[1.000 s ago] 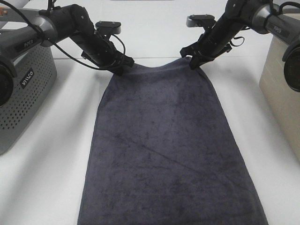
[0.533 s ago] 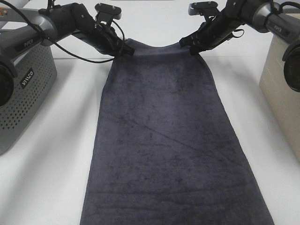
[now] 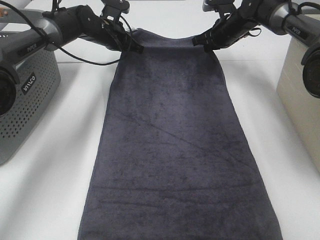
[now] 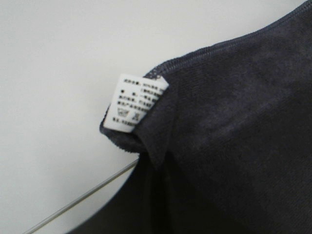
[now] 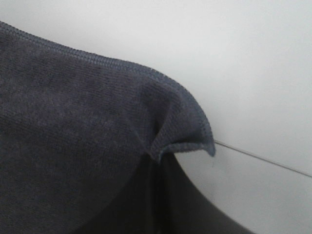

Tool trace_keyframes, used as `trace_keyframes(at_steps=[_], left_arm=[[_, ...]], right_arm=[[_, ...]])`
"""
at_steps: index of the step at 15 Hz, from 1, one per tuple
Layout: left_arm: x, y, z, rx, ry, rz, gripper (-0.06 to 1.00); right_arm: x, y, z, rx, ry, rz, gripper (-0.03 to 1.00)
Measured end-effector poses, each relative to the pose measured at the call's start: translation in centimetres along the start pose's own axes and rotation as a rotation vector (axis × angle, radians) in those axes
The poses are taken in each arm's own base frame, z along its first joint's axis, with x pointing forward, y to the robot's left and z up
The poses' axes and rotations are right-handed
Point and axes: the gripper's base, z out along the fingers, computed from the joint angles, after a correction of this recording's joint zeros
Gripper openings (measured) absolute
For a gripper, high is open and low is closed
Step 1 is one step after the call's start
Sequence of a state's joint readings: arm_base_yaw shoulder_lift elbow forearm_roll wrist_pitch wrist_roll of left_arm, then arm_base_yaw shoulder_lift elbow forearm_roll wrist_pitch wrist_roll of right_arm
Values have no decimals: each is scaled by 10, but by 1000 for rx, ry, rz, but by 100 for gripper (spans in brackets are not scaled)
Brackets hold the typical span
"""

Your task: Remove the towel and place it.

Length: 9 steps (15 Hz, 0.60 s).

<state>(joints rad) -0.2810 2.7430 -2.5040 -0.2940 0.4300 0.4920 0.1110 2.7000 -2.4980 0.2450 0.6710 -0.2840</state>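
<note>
The dark charcoal-grey towel (image 3: 172,145) lies stretched lengthwise down the white table, its near end past the bottom of the exterior view. My left gripper (image 3: 134,48) is shut on its far left corner and my right gripper (image 3: 206,44) is shut on its far right corner; the far edge sags between them. The left wrist view shows the pinched corner of the towel (image 4: 229,136) with its white tag (image 4: 139,103). The right wrist view shows the other pinched corner of the towel (image 5: 87,122). The fingers are visible in both wrist views.
A grey perforated basket (image 3: 22,95) stands at the left edge of the table. A beige container (image 3: 302,95) stands at the right edge. White tabletop (image 3: 55,165) shows on both sides of the towel.
Both grippers have moved away from the camera toward the table's far edge, pulling the towel's far end with them. The towel has slid along and lies longer and flatter.
</note>
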Motion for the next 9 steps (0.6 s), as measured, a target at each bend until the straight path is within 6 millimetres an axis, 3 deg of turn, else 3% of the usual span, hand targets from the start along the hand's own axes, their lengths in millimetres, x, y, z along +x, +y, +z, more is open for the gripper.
trace_keyframes(at_steps=[9], left_arm=[[30, -2, 22, -17, 6, -8, 1]], right_arm=[[25, -4, 32, 13, 11, 15, 1]])
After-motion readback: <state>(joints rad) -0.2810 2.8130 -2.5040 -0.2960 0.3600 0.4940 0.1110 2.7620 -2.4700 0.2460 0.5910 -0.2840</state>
